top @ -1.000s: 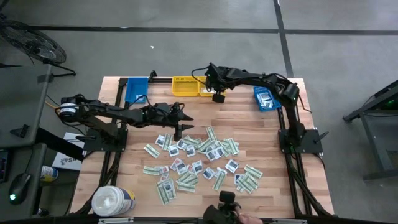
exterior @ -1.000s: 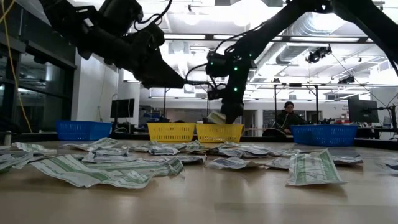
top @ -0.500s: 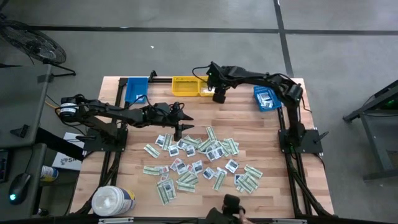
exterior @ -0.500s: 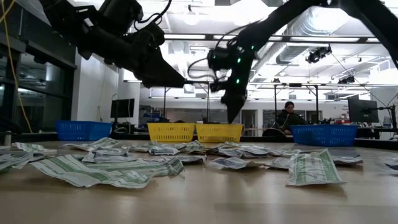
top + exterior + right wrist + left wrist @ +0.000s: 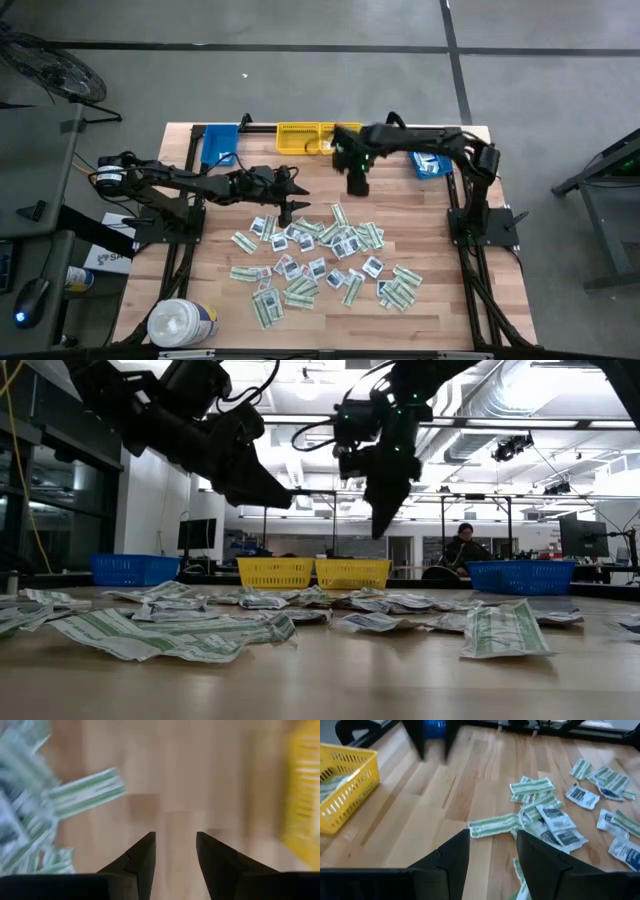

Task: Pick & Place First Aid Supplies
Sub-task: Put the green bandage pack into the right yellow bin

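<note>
The first aid supplies [image 5: 322,255] are many small flat packets, green-striped strips and white squares, strewn over the middle of the wooden table. My right gripper [image 5: 357,184] hangs open over bare wood between the yellow bins and the packets, pointing steeply down; nothing shows between its fingers [image 5: 175,845]. A green strip [image 5: 85,792] lies off to its side. My left gripper [image 5: 298,190] waits open above the far left edge of the packets, and a green strip [image 5: 495,825] lies on the table just beyond its fingertips [image 5: 492,845].
Two yellow bins [image 5: 296,138] [image 5: 337,140] stand side by side at the far edge, with one blue bin [image 5: 218,143] to their left and another [image 5: 428,160] to their right. A big white tub [image 5: 180,322] sits at the near left corner. A person [image 5: 462,550] sits in the room behind.
My right gripper has left the spot above the right yellow bin, risen, gone toward the near edge and tipped more steeply down. The packet that hung at its fingertips a second ago no longer shows there. My left arm has kept still.
</note>
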